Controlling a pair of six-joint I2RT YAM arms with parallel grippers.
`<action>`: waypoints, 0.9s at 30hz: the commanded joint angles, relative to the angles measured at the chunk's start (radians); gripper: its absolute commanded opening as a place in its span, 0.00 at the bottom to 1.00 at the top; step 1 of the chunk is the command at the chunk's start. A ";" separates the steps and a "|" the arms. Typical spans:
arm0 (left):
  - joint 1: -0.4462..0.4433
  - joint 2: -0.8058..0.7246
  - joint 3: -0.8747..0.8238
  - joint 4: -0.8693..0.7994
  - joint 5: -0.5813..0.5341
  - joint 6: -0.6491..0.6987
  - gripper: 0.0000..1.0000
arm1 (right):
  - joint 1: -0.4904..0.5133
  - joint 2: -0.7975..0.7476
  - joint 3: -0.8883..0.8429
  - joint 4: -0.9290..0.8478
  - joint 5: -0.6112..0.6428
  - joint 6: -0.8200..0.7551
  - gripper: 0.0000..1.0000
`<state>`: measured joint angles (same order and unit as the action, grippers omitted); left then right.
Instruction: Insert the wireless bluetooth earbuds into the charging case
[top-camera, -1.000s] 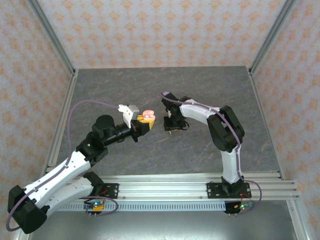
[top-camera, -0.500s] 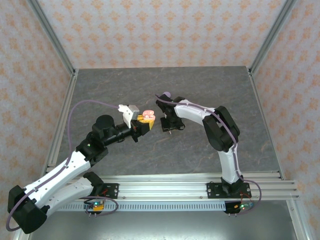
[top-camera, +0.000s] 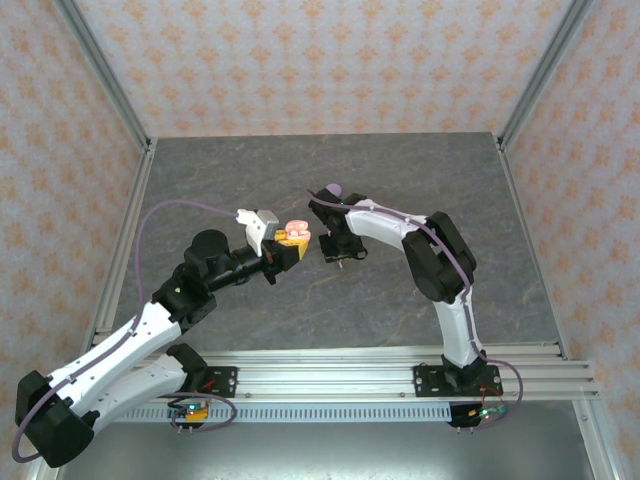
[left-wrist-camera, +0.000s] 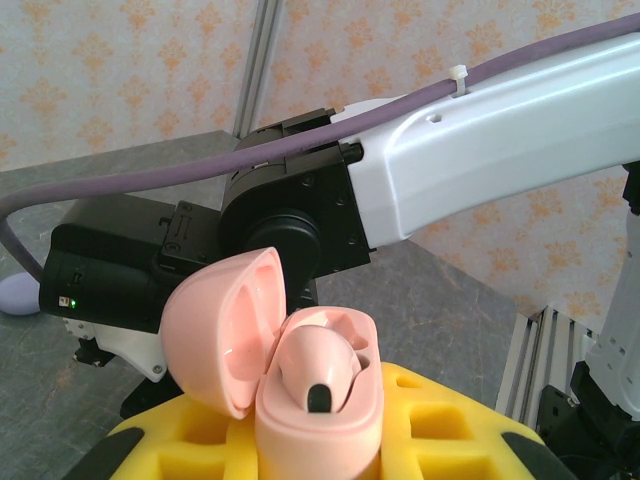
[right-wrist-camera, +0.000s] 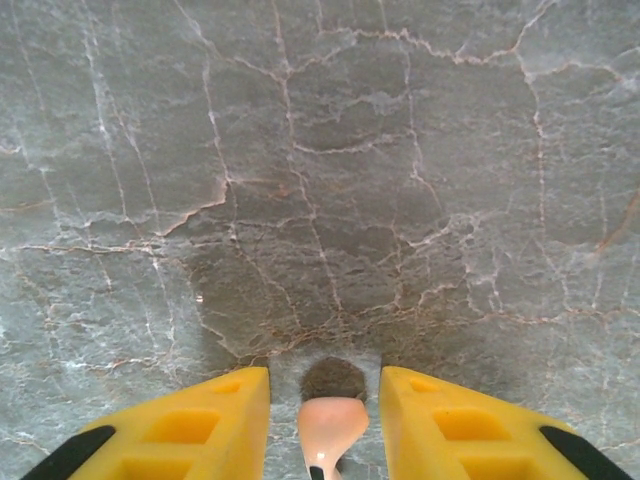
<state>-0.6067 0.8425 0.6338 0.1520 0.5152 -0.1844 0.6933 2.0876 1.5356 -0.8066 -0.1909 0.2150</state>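
Note:
My left gripper (top-camera: 290, 243) is shut on the pink charging case (left-wrist-camera: 320, 400) and holds it upright above the table. Its lid (left-wrist-camera: 222, 335) hangs open to the left. One pale pink earbud (left-wrist-camera: 318, 372) sits in the case's near socket; the socket behind it looks empty. My right gripper (top-camera: 335, 246) hangs just right of the case (top-camera: 297, 232), pointing down at the table. A second pale pink earbud (right-wrist-camera: 332, 422) sticks out between its yellow fingers (right-wrist-camera: 215, 415), head outward, with its stem running back out of view. The lilac earbuds are out of sight.
A lilac rounded thing (top-camera: 333, 190) lies on the grey marble table (top-camera: 420, 180) behind my right forearm, and its edge shows far left in the left wrist view (left-wrist-camera: 15, 295). Patterned walls and metal posts (top-camera: 100, 70) enclose the table.
My right gripper has moved a little to the left, closer to the open pink case. The left arm and the case have stayed still.

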 joint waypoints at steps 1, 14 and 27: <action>0.007 -0.008 0.024 0.004 0.003 0.005 0.04 | 0.003 0.014 0.017 -0.058 0.048 -0.020 0.35; 0.007 -0.006 0.023 0.006 0.003 0.002 0.04 | 0.003 0.028 0.016 -0.078 0.038 -0.039 0.28; 0.007 0.017 0.016 -0.011 -0.011 0.006 0.04 | -0.046 -0.013 -0.053 0.000 -0.009 0.045 0.24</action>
<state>-0.6067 0.8478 0.6338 0.1444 0.5148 -0.1844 0.6754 2.0830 1.5223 -0.8093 -0.2138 0.2287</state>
